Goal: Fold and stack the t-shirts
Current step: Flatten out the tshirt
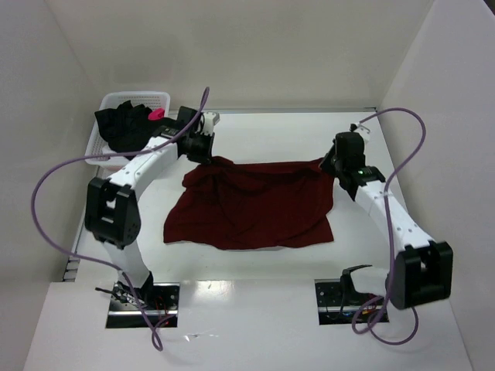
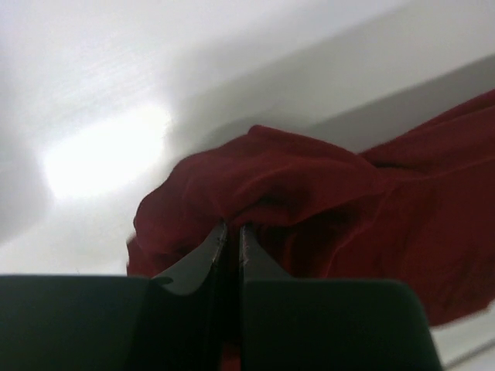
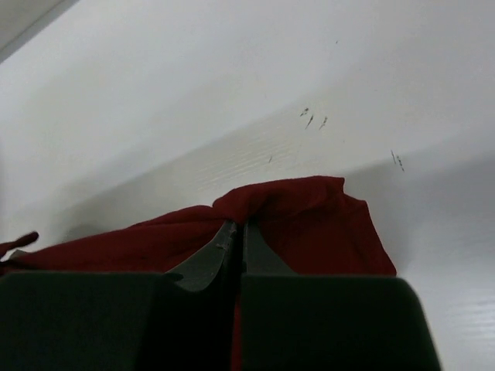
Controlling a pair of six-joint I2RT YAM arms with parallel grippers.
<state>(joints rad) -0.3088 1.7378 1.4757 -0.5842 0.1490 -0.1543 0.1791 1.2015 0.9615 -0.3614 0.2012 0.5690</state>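
So from the top cam: the red shirt [image 1: 251, 209] lay spread in the middle of the table [image 1: 271, 139], a bit rumpled. Its near hem sat flat and its two far corners were bunched up. Both grippers were at those far corners, one each.

The left gripper [image 1: 203, 147] was at the shirt's 11 o'clock corner. On its wrist cam the fingers [image 2: 209, 259] were pressed almost together, pinching a wad of red cloth [image 2: 309, 201] right at the tips. The rest of the shirt trailed off toward 3 o'clock in that view.

The right gripper [image 1: 332, 162] was at the 1 o'clock corner. Same deal on its wrist cam: fingers [image 3: 207, 263] squeezed together on a fold of the red shirt [image 3: 309, 224]. The cloth humped up just past the tips and ran off toward 9 o'clock.

Farther back, at about 10 o'clock on the table, sat the basket [image 1: 138, 96]. The black shirt [image 1: 124, 124] was heaped inside it, with a pink mark [image 1: 156, 114] showing on its 2 o'clock side. It was close to the left gripper but not touching it, as far as I could tell.
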